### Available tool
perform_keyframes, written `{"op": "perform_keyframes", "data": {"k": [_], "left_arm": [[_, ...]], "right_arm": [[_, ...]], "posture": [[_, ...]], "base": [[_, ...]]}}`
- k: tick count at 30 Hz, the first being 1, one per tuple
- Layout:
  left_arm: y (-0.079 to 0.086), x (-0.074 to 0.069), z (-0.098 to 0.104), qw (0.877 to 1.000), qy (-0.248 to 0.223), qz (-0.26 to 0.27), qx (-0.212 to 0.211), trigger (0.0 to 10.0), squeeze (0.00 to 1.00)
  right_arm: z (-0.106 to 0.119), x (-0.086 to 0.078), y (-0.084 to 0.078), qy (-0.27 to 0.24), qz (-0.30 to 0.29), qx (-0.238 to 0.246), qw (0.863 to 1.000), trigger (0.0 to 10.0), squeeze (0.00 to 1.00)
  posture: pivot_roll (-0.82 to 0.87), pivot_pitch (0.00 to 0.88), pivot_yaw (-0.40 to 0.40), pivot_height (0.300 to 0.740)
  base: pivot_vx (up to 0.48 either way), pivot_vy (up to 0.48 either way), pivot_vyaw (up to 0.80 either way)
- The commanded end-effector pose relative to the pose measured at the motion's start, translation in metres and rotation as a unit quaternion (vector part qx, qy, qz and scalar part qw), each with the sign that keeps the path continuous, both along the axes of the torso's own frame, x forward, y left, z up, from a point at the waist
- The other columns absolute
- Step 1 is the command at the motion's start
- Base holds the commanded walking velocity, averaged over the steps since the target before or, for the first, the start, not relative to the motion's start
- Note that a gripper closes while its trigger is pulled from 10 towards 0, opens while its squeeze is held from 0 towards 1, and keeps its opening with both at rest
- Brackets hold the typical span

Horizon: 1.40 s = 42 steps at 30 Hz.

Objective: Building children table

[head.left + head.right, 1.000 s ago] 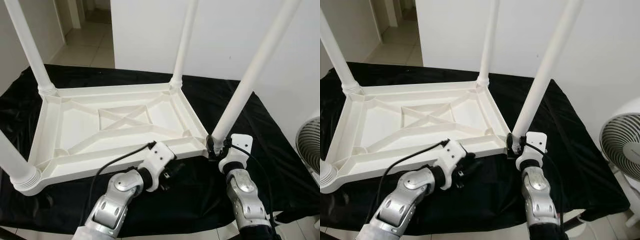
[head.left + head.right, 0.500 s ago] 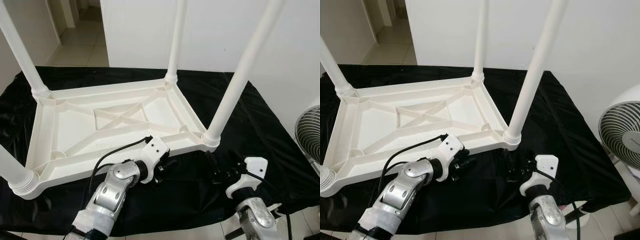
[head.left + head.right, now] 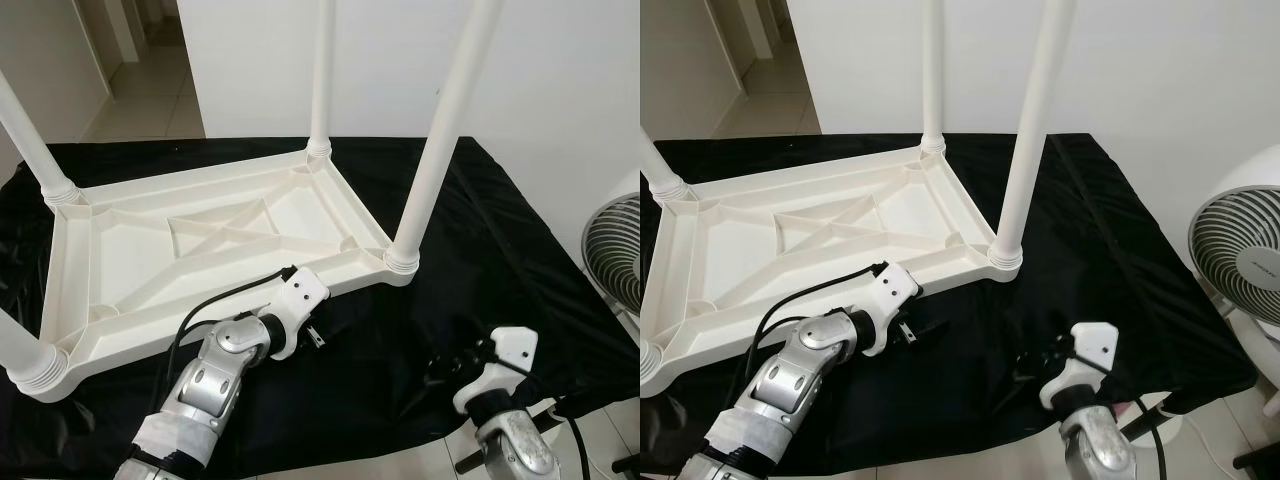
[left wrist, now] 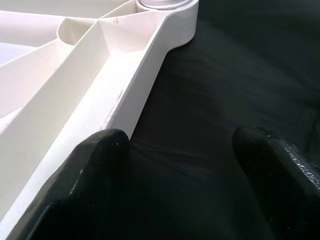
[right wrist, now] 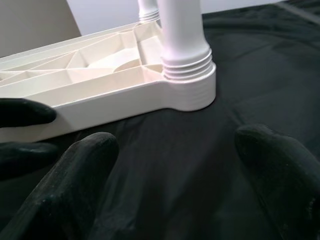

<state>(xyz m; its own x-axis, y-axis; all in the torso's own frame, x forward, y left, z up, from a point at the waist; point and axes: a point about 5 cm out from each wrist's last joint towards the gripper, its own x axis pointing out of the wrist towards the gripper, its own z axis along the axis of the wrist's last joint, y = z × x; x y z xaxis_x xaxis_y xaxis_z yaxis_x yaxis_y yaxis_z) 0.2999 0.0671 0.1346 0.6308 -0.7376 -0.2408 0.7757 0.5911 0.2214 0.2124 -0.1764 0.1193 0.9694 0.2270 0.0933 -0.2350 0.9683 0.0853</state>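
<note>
Four white legs stand up from the children's table [image 3: 215,250], which lies upside down on a surface draped in black cloth [image 3: 480,250], its ribbed underside facing the ceiling. Its long axis runs from the robot's left to its right, slightly slanted, with the near-right leg [image 3: 440,130] seated in its ringed corner socket [image 3: 402,263] and the far-right leg [image 3: 320,75] behind it. The two left legs reach out of the picture.

The table looks like moulded plastic: probably light, stiff along the ribs, but smooth and likely slippery on the round legs. The rim's flat edge or the ridged collar at a socket would seem the surest places to hold; a leg taken high up would lever hard on its joint.

The left tool [image 4: 187,165] is at the near long rim, fingers spread wide with nothing between them; one finger [image 4: 97,165] sits right at the rim's outer wall, though contact cannot be confirmed. The right tool [image 5: 177,175] hovers low over the cloth, near the front-right corner but apart from it, also wide open and empty, aimed at the ringed socket. A white fan [image 3: 1240,260] stands off the surface's right end.

All legs appear fitted, so the job is probably close to turning the table upright.
</note>
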Motion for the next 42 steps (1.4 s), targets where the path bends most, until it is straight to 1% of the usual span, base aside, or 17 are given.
{"op": "perform_keyframes", "data": {"k": [1, 2, 3, 5, 9, 15, 17, 18, 19, 21, 29, 30, 35, 37, 38, 40, 42], "left_arm": [[0.008, 0.005, 0.008, 0.999, -0.027, 0.023, 0.0, 10.0, 0.0], [0.007, 0.004, 0.017, 0.999, -0.023, 0.02, -0.039, 10.0, 0.0], [0.007, 0.004, 0.017, 0.999, -0.023, 0.02, -0.039, 10.0, 0.0], [0.004, -0.002, 0.029, 0.997, -0.042, -0.018, -0.065, 10.0, 0.0], [0.004, -0.001, 0.034, 0.995, -0.047, -0.024, -0.082, 10.0, 0.0], [0.005, 0.002, 0.032, 0.996, -0.046, -0.02, -0.079, 10.0, 0.0], [0.006, 0.003, 0.03, 0.996, -0.048, -0.017, -0.068, 10.0, 0.0], [0.008, 0.01, 0.017, 0.999, -0.037, 0.007, -0.036, 10.0, 0.0], [0.008, 0.01, 0.017, 0.999, -0.037, 0.007, -0.036, 10.0, 0.0], [0.011, 0.016, 0.007, 0.999, -0.028, 0.033, -0.014, 10.0, 0.0], [0.017, 0.03, -0.005, 0.995, -0.005, 0.1, -0.006, 10.0, 0.0], [0.02, 0.037, -0.005, 0.992, -0.004, 0.126, -0.005, 10.0, 0.0], [0.023, 0.043, -0.004, 0.989, -0.002, 0.15, 0.003, 10.0, 0.0], [0.029, 0.048, -0.007, 0.983, 0.003, 0.18, 0.031, 10.0, 0.0], [0.029, 0.048, -0.007, 0.983, 0.003, 0.18, 0.031, 10.0, 0.0], [0.041, 0.052, -0.014, 0.974, 0.016, 0.221, 0.056, 10.0, 0.0], [0.047, 0.051, -0.019, 0.969, 0.033, 0.238, 0.057, 10.0, 0.0]], "right_arm": [[-0.002, -0.002, 0.001, 0.008, 0.009, 0.001, 1.0, 10.0, 0.0], [-0.005, -0.006, 0.0, 0.014, 0.014, -0.006, 1.0, 10.0, 0.0], [-0.005, -0.006, 0.0, 0.014, 0.014, -0.006, 1.0, 10.0, 0.0], [-0.007, -0.007, 0.0, 0.019, 0.022, -0.011, 1.0, 10.0, 0.0], [-0.007, -0.003, -0.001, 0.019, 0.024, -0.016, 0.999, 10.0, 0.0], [-0.005, 0.002, 0.002, 0.013, 0.033, -0.017, 0.999, 10.0, 0.0], [-0.005, 0.002, 0.002, 0.013, 0.034, -0.018, 0.999, 10.0, 0.0], [0.0, 0.006, 0.009, 0.004, 0.052, -0.014, 0.999, 10.0, 0.0], [0.0, 0.006, 0.009, 0.004, 0.052, -0.014, 0.999, 10.0, 0.0], [0.003, 0.007, 0.015, 0.001, 0.068, -0.011, 0.998, 10.0, 0.0], [0.005, 0.012, 0.021, -0.005, 0.071, -0.002, 0.997, 10.0, 0.0], [0.008, 0.017, 0.026, -0.011, 0.075, 0.001, 0.997, 10.0, 0.0], [0.01, 0.021, 0.029, -0.016, 0.08, 0.001, 0.997, 10.0, 0.0], [0.01, 0.023, 0.029, -0.017, 0.081, -0.004, 0.997, 10.0, 0.0], [0.01, 0.023, 0.029, -0.017, 0.081, -0.004, 0.997, 10.0, 0.0], [0.009, 0.024, 0.029, -0.016, 0.081, -0.008, 0.997, 10.0, 0.0], [0.009, 0.025, 0.028, -0.016, 0.079, -0.01, 0.997, 10.0, 0.0]], "posture": [[-0.06, 0.053, 0.029, 0.74], [-0.06, 0.055, 0.028, 0.74], [-0.06, 0.055, 0.028, 0.74], [-0.06, 0.055, 0.028, 0.74], [-0.06, 0.054, 0.017, 0.74], [-0.06, 0.054, 0.014, 0.74], [-0.05, 0.054, 0.011, 0.74], [-0.05, 0.052, 0.005, 0.74], [-0.05, 0.052, 0.005, 0.74], [-0.05, 0.052, 0.002, 0.74], [-0.05, 0.046, -0.006, 0.74], [-0.05, 0.041, -0.012, 0.74], [-0.05, 0.041, -0.009, 0.74], [-0.04, 0.04, -0.006, 0.74], [-0.04, 0.04, -0.006, 0.74], [-0.04, 0.04, -0.004, 0.74], [-0.04, 0.039, -0.001, 0.74]], "base": [[0.0, 0.0, 0.0], [0.0, 0.0, 0.0], [0.0, 0.0, 0.0], [0.0, 0.0, 0.0], [0.0, 0.0, 0.0], [0.0, 0.0, 0.0], [0.0, 0.0, 0.0], [0.0, 0.0, 0.0], [0.0, 0.0, 0.0], [0.0, 0.0, 0.0], [0.0, 0.0, 0.0], [0.0, 0.0, 0.0], [0.0, 0.0, 0.0], [0.0, 0.0, 0.0], [0.0, 0.0, 0.0], [0.0, 0.0, 0.0], [0.0, 0.0, 0.0]]}}
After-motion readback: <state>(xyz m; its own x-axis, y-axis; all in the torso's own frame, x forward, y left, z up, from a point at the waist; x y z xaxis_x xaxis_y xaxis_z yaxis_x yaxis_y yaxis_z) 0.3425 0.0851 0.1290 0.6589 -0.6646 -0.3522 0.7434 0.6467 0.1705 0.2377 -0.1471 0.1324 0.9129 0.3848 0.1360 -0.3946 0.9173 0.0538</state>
